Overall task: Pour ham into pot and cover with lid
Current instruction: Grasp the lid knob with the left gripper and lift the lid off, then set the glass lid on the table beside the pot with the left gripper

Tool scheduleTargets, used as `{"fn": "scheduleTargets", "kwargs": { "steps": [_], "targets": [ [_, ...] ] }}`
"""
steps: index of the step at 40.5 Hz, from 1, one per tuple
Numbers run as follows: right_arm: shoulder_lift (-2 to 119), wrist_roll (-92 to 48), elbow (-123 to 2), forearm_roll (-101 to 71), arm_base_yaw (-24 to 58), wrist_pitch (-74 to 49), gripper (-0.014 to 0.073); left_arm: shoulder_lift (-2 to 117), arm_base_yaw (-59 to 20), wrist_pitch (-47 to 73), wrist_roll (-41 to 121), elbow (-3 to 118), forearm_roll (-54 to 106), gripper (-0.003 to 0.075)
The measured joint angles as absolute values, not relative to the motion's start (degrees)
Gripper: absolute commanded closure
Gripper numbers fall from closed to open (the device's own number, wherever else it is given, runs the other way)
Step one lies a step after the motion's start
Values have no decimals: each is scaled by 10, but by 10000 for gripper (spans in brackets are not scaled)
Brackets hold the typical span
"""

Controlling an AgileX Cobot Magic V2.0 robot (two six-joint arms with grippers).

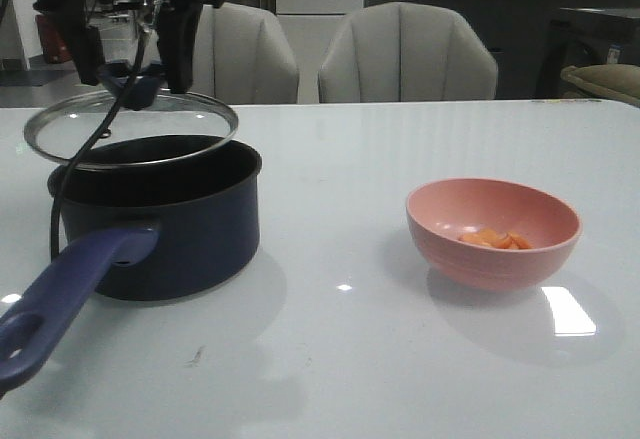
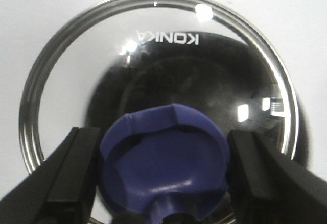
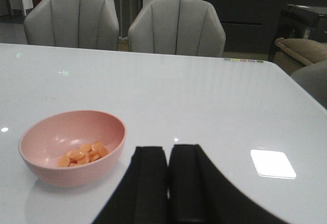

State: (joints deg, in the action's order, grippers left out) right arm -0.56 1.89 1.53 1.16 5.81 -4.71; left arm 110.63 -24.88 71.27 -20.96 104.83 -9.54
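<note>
My left jaws stand wide on both sides of the lid's (image 1: 130, 129) knob, the lid tilted above the pot (image 1: 160, 219), while the ham (image 3: 83, 153) lies in the pink bowl (image 3: 66, 170), nearer my right, closed jaws

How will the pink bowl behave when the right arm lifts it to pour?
The bowl looks glossy and smooth, so it could slip in the right pincer. Its rounded sides narrow toward the base, so a push at the rim may tip or rock it. It holds only a few ham pieces, so it is probably light and may slide on the shiny table.
</note>
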Motion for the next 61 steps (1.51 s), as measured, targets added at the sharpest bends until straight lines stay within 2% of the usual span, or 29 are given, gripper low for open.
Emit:
{"fn": "scheduleTargets", "kwargs": {
  "steps": [8, 17, 31, 47, 61],
  "targets": [
    [-6, 19, 15, 12, 58, -47, 445, 1093, -202, 714, -169, 1049, -94, 387],
    [-6, 19, 15, 12, 58, -47, 445, 1054, -110, 715, -117, 1040, -69, 387],
    [-6, 19, 15, 12, 58, -47, 445, 1027, 19, 686, -63, 930, -56, 387],
    [-6, 19, 15, 12, 58, -47, 445, 1027, 30, 518, -34, 744, -8, 387],
    [-6, 19, 15, 12, 58, -47, 445, 1027, 30, 450, -30, 681, -6, 386]
  ]
}}
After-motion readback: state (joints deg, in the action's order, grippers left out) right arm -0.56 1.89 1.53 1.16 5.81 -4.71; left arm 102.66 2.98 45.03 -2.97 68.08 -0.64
